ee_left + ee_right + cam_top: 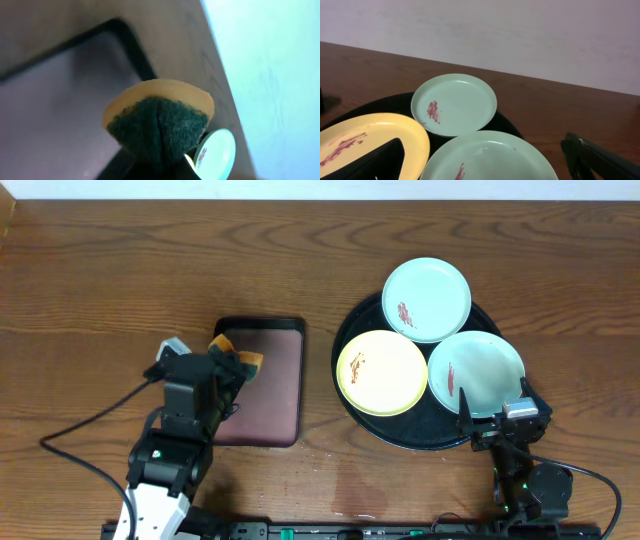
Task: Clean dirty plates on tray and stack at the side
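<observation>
three plates (382, 373) pack the black tray (400, 438) edge to edge; a narrow strip of bare table (318, 395) runs between it and the maroon tray (270, 380).

Left jaws pinched orange-green sponge (247, 362) above maroon tray (270, 395) on table (120, 270). My right jaws stood wide at near rim of black tray (420, 438), beside mint plate (480, 370). Also on black tray: yellow plate (382, 373), second mint plate (427, 300). All three smeared red-brown.
</observation>
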You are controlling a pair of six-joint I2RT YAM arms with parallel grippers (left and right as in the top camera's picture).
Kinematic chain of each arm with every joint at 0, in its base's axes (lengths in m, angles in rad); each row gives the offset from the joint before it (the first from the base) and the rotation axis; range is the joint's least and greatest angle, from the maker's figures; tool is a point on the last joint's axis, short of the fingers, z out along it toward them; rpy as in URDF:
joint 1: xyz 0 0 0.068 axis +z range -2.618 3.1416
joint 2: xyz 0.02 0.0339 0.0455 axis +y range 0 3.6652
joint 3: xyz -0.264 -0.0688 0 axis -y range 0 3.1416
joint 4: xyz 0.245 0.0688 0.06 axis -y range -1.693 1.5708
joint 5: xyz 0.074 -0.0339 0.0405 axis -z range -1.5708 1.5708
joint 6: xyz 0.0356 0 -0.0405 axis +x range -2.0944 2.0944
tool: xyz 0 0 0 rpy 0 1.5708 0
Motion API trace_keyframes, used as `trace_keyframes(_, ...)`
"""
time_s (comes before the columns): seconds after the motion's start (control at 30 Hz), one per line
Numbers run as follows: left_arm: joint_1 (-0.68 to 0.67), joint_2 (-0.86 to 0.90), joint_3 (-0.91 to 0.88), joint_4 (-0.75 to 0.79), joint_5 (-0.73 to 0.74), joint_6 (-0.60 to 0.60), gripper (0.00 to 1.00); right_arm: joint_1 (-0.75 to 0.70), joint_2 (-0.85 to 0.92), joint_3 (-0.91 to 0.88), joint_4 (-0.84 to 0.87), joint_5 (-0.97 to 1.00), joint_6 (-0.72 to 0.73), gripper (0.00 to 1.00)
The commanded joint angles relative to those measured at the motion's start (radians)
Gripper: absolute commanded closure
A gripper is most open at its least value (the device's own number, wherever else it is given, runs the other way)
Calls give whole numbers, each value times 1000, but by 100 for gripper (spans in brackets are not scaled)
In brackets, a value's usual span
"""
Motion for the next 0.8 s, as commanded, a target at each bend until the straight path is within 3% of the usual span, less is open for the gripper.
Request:
trace_keyframes(0.0, 2, 52, 22, -37, -7, -279, 93, 10, -2, -1, -3, 2, -7, 1)
trace_keyframes(0.47, 2, 190, 22, -50, 54, -455, 93, 10, -2, -1, -4, 2, -7, 1)
trace_keyframes(0.77, 3, 191, 22, -46, 324, -854, 93, 10, -2, -1, -4, 2, -7, 1)
